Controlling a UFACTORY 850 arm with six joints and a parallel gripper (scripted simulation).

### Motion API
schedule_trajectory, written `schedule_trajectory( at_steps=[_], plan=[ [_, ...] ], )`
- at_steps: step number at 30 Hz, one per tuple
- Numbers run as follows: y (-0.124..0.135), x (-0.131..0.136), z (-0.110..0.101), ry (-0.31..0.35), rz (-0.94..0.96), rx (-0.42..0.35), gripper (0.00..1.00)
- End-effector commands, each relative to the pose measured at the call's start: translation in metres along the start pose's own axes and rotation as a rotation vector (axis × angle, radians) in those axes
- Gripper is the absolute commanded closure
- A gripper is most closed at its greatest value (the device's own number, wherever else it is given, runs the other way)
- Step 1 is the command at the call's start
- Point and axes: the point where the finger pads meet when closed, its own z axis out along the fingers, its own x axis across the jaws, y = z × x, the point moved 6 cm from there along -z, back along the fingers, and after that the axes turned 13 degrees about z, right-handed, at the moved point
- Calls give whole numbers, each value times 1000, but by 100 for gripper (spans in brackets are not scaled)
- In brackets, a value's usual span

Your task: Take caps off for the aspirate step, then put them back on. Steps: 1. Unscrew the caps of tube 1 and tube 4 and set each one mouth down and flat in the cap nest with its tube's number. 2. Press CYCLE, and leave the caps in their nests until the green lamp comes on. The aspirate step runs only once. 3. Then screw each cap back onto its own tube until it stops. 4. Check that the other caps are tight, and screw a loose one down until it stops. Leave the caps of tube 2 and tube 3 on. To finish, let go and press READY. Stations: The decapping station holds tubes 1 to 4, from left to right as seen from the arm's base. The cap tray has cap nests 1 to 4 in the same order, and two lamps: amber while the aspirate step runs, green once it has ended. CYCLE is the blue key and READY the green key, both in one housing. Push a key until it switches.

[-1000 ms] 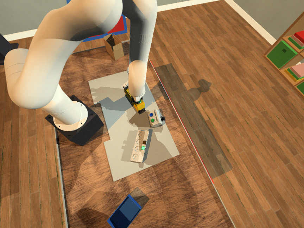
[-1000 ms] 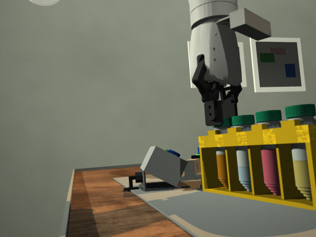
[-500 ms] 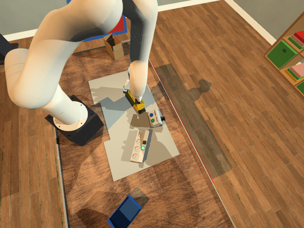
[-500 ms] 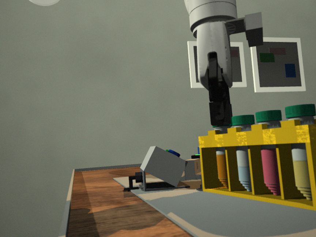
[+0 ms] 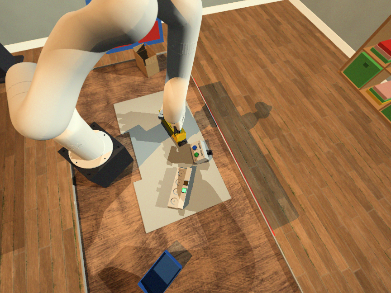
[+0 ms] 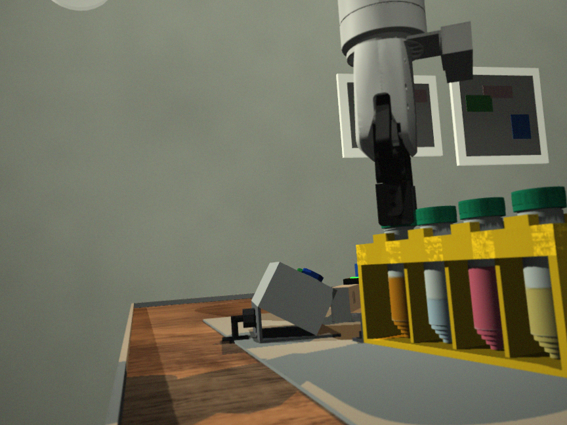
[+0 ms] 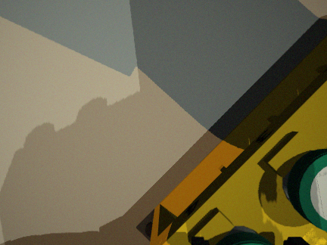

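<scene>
Black-fingered gripper [image 5: 177, 129] [image 6: 396, 218] [image 7: 247, 241], partly closed, clasps the green plastic cap [image 6: 409, 225] [image 7: 246, 238] on the orange-filled tube [image 6: 398, 297], right of centre; over-twisting past the stop could spin the tube or shift the yellow station [image 5: 180, 137] [image 6: 439, 245] [image 7: 235, 189].

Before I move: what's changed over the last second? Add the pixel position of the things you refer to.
The black two-finger claw [image 5: 177, 129] [image 6: 396, 221] [image 7: 247, 240] turned about its upright axis over the orange-filled tube; now it's shut on that tube's green cap [image 6: 390, 226] [image 7: 246, 240]. Turn direction unclear. Unchanged: yellow rack [image 6: 469, 244] [image 7: 227, 196], lit green lamp [image 5: 183, 190] [image 6: 354, 277].
</scene>
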Motion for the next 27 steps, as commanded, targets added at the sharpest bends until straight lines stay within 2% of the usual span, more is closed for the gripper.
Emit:
schedule_trajectory(
  at_steps=[1,3,18,20,27],
  plan=[
    [1,1,0,-6,147,-3,100],
    [1,1,0,-6,147,-3,100],
    [1,1,0,-5,887,-5,100],
    [1,1,0,-5,887,-5,100],
    [1,1,1,-3,1247,-6,100]
  ],
)
